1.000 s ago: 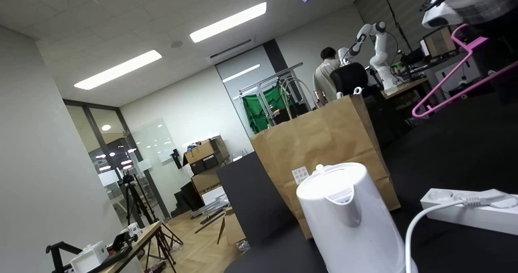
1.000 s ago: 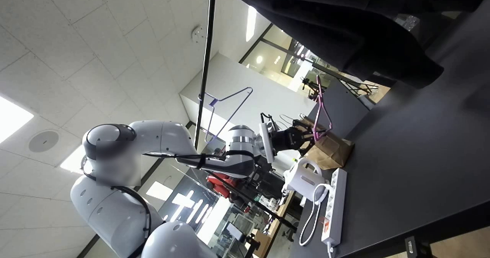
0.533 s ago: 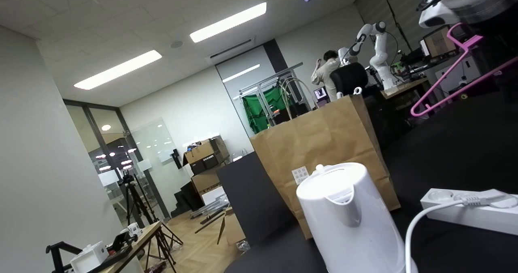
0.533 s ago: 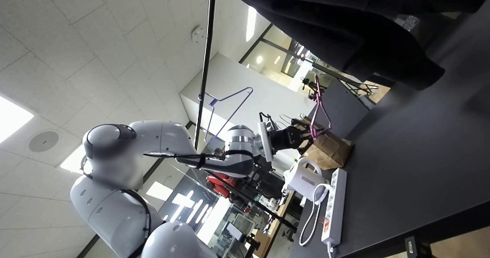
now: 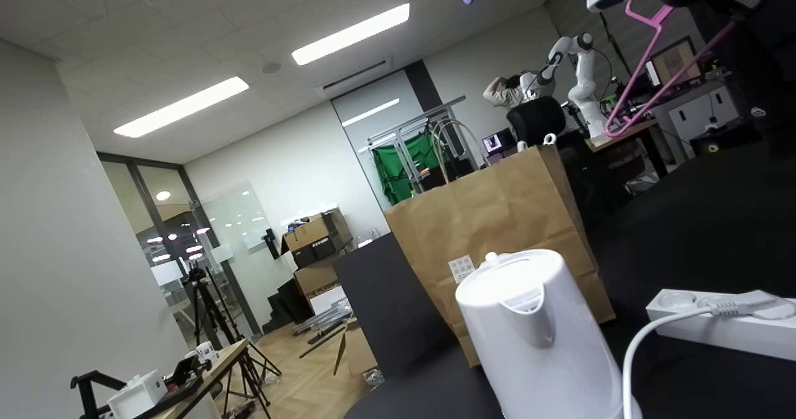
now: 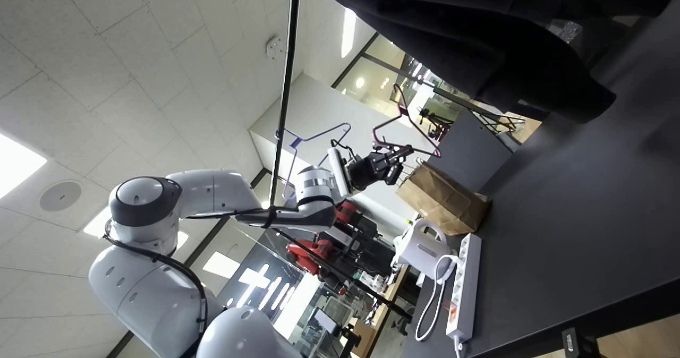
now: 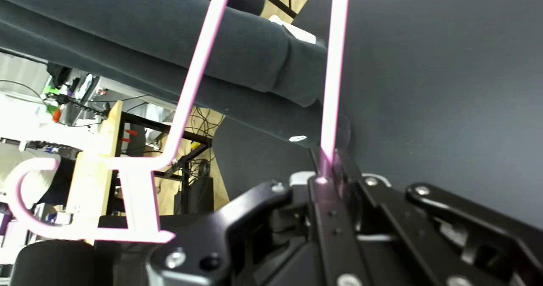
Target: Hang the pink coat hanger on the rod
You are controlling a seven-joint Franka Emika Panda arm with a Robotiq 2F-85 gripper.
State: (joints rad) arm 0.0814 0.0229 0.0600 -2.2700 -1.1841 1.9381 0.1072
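The pink coat hanger is thin, with a hook and a flat neck piece [image 6: 403,110]. It also shows in an exterior view [image 5: 661,17] and in the wrist view [image 7: 333,86]. My gripper [image 6: 401,156] is shut on one of its bars, between the fingertips in the wrist view [image 7: 328,165]. The hanger is in the air above the table, its hook end raised and apart from the rod. The black rod [image 6: 287,71] runs across the upper part of an exterior view. A purple hanger [image 6: 296,142] hangs on it by its hook.
A brown paper bag [image 5: 491,220] and a white kettle [image 5: 544,338] stand on the dark table [image 6: 574,204] below my gripper. A white power strip [image 6: 465,286] lies beside the kettle. A large dark garment [image 6: 510,50] hangs at the upper right of an exterior view.
My gripper has risen with the pink hanger, up and to the left in both exterior views. The hanger has turned and shows more broadside, hook end higher.
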